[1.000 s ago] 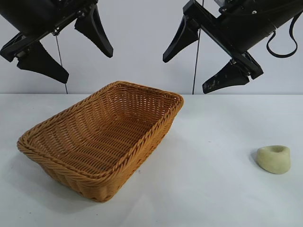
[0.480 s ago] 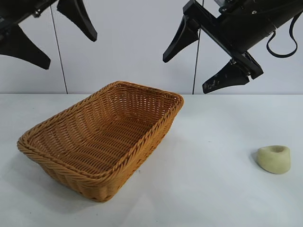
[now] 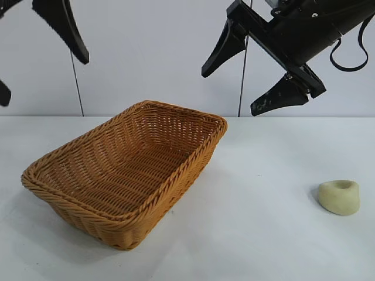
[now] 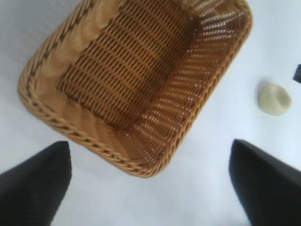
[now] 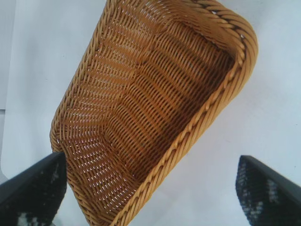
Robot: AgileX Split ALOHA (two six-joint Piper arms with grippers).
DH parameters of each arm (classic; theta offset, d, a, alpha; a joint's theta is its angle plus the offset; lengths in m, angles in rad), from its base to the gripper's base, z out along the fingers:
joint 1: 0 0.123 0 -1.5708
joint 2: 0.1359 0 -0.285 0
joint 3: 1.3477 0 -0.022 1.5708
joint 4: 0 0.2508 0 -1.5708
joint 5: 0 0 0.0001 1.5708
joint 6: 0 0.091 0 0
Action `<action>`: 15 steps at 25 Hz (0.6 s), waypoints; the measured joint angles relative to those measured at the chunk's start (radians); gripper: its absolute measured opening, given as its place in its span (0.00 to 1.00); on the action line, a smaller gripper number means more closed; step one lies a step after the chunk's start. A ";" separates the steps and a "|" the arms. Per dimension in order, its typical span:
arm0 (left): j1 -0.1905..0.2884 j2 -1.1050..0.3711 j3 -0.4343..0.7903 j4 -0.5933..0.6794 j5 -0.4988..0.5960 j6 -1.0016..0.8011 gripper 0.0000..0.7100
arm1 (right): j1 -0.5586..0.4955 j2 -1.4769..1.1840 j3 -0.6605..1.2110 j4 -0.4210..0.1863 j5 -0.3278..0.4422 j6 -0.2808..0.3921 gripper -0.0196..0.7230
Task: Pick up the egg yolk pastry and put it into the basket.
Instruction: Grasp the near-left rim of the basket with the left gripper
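The egg yolk pastry [image 3: 338, 196], a small pale yellow lump with a dimpled top, lies on the white table at the right; in the left wrist view the pastry [image 4: 274, 99] sits beside the basket. The orange-brown wicker basket [image 3: 70, 202] stands left of centre with nothing in it. My left gripper [image 3: 44, 82] hangs open high above the basket's left end, partly cut off by the picture's edge. My right gripper [image 3: 229, 93] is open too, high above the table between basket and pastry. Both wrist views look down on the basket [image 4: 101, 151] [image 5: 197, 127] between spread fingers.
A pale wall with two thin vertical lines stands behind the white table [image 3: 263, 240]. A stretch of bare tabletop separates the basket from the pastry.
My left gripper has moved up and to the left, sliding partly out of the exterior view. The right gripper, basket and pastry have not moved.
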 joint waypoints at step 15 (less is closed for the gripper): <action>-0.033 0.194 0.057 0.142 -0.071 -0.552 0.92 | 0.000 0.000 0.000 0.000 0.000 0.000 0.96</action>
